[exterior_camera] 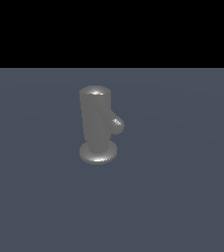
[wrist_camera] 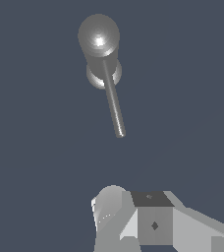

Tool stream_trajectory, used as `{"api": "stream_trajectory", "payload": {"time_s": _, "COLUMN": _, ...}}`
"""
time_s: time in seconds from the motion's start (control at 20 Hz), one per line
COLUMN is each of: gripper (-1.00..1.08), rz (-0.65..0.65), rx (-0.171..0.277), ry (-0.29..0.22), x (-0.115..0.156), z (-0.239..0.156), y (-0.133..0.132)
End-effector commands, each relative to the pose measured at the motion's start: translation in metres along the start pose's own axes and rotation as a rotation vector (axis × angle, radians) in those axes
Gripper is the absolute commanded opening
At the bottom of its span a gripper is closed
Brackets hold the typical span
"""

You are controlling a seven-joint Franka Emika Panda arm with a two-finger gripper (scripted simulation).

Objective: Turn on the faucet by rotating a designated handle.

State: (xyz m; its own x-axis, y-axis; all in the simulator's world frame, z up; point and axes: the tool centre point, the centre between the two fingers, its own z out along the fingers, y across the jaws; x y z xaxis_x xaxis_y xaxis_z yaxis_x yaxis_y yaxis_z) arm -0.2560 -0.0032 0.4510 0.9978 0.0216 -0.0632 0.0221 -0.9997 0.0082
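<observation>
— One faucet (exterior_camera: 96,123) is all we have on the tabletop (exterior_camera: 182,197); in the exterior view it stands upright on its round base, a little toward ten o'clock of the middle.

— And the handle (exterior_camera: 117,123)? We see it there as a short stub at about three o'clock of the body, likely because it points toward that camera.

— Agreed; from the wrist view the handle (wrist_camera: 113,103) is a thin rod running from the rounded top out to a free tip, roughly toward six o'clock. Nothing touches it.

— Our hand (wrist_camera: 148,221) shows only as pale blocks at the wrist view's edge, well apart from the rod. We cannot tell whether its fingers are spread or pressed together.

— We judge we hang above and back so the whole rod is in sight before we push its free end sideways.
</observation>
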Motion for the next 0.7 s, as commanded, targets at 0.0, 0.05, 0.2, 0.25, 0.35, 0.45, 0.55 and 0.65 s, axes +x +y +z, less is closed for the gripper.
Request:
{"api": "stream_trajectory", "payload": {"time_s": 0.0, "gripper": -1.00, "rz": -0.009, "rx": 0.000, "ry": 0.002, "x": 0.001, "z": 0.009, "y": -0.002}}
{"api": "stream_trajectory", "payload": {"time_s": 0.05, "gripper": -1.00, "rz": -0.013, "rx": 0.000, "ry": 0.004, "x": 0.001, "z": 0.014, "y": -0.003}}
{"api": "stream_trajectory", "payload": {"time_s": 0.2, "gripper": -1.00, "rz": -0.029, "rx": 0.000, "ry": 0.008, "x": 0.003, "z": 0.031, "y": -0.006}}
{"api": "stream_trajectory", "payload": {"time_s": 0.25, "gripper": -1.00, "rz": -0.035, "rx": 0.000, "ry": 0.010, "x": 0.003, "z": 0.038, "y": -0.008}}
{"api": "stream_trajectory", "payload": {"time_s": 0.35, "gripper": -1.00, "rz": -0.049, "rx": 0.000, "ry": 0.014, "x": 0.004, "z": 0.052, "y": -0.011}}
{"api": "stream_trajectory", "payload": {"time_s": 0.45, "gripper": -1.00, "rz": -0.064, "rx": 0.000, "ry": 0.018, "x": 0.006, "z": 0.068, "y": -0.014}}
{"api": "stream_trajectory", "payload": {"time_s": 0.55, "gripper": -1.00, "rz": -0.080, "rx": 0.000, "ry": 0.023, "x": 0.007, "z": 0.085, "y": -0.018}}
{"api": "stream_trajectory", "payload": {"time_s": 0.65, "gripper": -1.00, "rz": -0.096, "rx": 0.001, "ry": 0.028, "x": 0.009, "z": 0.102, "y": -0.021}}
